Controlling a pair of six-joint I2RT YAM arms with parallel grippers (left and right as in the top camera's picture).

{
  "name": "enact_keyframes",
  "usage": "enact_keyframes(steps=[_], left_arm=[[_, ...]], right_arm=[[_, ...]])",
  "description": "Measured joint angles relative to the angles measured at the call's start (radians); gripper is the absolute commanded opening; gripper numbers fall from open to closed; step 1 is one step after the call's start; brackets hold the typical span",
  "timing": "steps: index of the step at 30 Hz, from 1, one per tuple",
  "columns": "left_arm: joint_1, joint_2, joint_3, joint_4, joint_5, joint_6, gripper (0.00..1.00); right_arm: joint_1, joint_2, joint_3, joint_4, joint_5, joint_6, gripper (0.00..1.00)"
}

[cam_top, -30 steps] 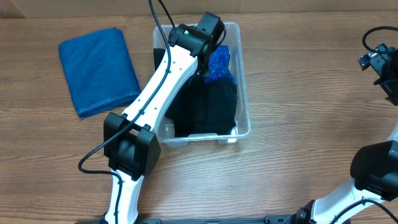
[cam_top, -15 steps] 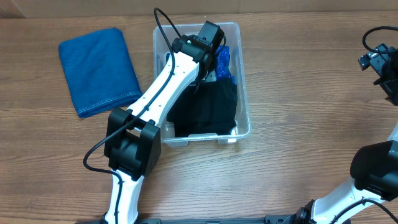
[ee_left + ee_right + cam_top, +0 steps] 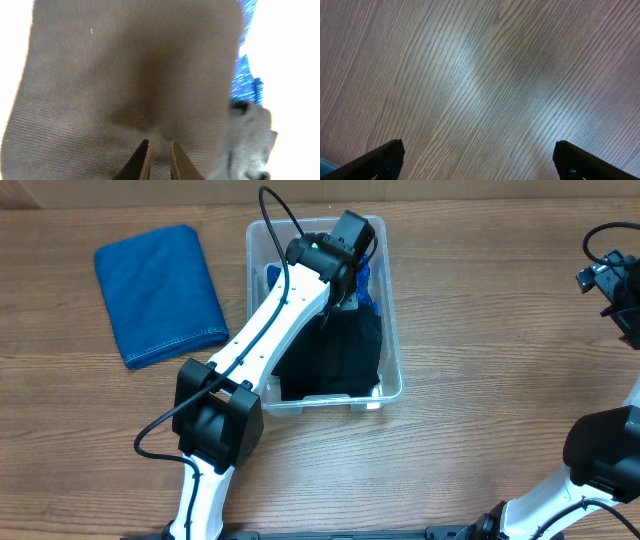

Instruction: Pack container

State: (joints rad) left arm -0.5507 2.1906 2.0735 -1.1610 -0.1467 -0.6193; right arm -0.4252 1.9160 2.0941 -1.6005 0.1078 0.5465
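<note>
The clear container [image 3: 393, 330] stands in the middle of the table with a dark cloth [image 3: 335, 355] filling most of it. A blue patterned cloth [image 3: 366, 285] shows at its far right side. My left gripper [image 3: 345, 260] reaches down into the far end of the container. In the left wrist view its jaws [image 3: 159, 145] are almost together, pinching the dark cloth [image 3: 125, 75], which puckers toward the tips. The blue patterned cloth [image 3: 245, 82] and a grey piece [image 3: 247, 135] lie to the right. My right gripper [image 3: 479, 160] hangs wide open over bare wood.
A folded blue denim cloth [image 3: 158, 292] lies on the table left of the container. The right arm [image 3: 610, 280] sits at the far right edge, well away from the container. The left arm crosses over the container's near left corner.
The left gripper has moved a little right, covering more of the blue patterned cloth. The right arm has not moved.
</note>
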Motion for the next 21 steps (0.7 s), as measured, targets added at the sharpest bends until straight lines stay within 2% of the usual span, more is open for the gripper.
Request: enact_keyframes(steps=[6, 12, 15, 19, 21], left_arm=[[-0.027, 0.002, 0.025, -0.019, -0.002, 0.001, 0.15], [-0.045, 0.143, 0.039, -0.038, 0.055, 0.001, 0.16], [-0.045, 0.148, 0.056, -0.048, 0.059, 0.014, 0.16], [-0.042, 0.154, 0.117, -0.087, 0.037, 0.043, 0.25], [-0.037, 0.155, 0.171, -0.098, 0.006, 0.058, 0.24]], right_arm=[[0.0, 0.0, 0.0, 0.0, 0.0, 0.0, 1.0], [0.0, 0.0, 0.0, 0.0, 0.0, 0.0, 1.0], [0.0, 0.0, 0.0, 0.0, 0.0, 0.0, 1.0], [0.0, 0.0, 0.0, 0.0, 0.0, 0.0, 1.0], [0.0, 0.0, 0.0, 0.0, 0.0, 0.0, 1.0]])
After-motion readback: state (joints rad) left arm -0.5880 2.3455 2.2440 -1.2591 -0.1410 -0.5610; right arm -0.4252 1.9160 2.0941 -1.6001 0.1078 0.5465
